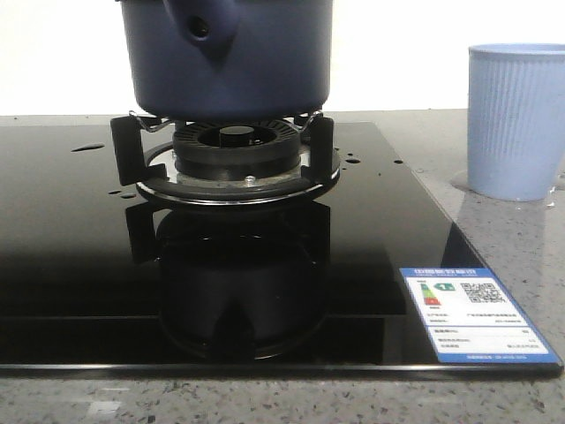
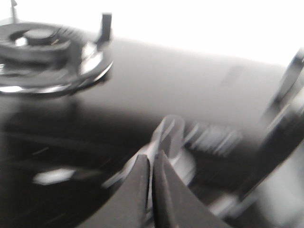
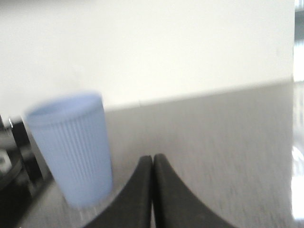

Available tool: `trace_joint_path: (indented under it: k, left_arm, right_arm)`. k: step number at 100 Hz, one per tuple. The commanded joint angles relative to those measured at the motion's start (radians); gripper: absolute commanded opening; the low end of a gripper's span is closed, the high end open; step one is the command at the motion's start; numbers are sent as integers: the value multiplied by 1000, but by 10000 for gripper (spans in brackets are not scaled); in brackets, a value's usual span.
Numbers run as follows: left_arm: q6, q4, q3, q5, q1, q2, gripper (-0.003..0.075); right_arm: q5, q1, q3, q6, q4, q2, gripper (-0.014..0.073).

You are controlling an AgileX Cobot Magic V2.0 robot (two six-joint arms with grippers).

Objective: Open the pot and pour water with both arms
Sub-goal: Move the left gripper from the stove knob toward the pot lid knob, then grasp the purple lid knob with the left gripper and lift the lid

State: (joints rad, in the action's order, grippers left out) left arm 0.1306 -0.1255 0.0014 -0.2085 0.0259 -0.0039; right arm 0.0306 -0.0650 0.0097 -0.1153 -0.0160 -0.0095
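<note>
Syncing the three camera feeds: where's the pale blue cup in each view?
Front view: the cup stands at the right edge, on the grey counter beside the black cooktop.
Left wrist view: not in it; only the burner and the cooktop show, blurred.
Right wrist view: lower left, blurred, standing on the counter.
Shared landmark: the burner, centre of the front view, and also in the left wrist view.

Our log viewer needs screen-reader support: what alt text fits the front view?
A dark navy pot sits on the gas burner of a glossy black cooktop, its handle stub facing the camera. A pale blue ribbed cup stands on the speckled counter to the right; no arm shows.
</note>
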Motion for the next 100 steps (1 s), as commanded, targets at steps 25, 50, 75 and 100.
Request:
trace_joint_path:
  k: [25,50,75,100]
  left_arm:
    - [9,-634,30,335,-7,-26,-19]
    - [5,-662,-42,179,-7,-26,-19]
    - [-145,-506,-251,-49,-7,121,-19]
    - [-490,-608,-503,-314,-14,459,-18]
  right_arm:
    - [249,-7,26,-167,-72,-17,-67]
    - [221,-7,-11,-167,-117,-17,-66]
    - [-187,-5,-215,-167,-118,81,-67]
    - [-608,16,-477,-160,-118,316,-67]
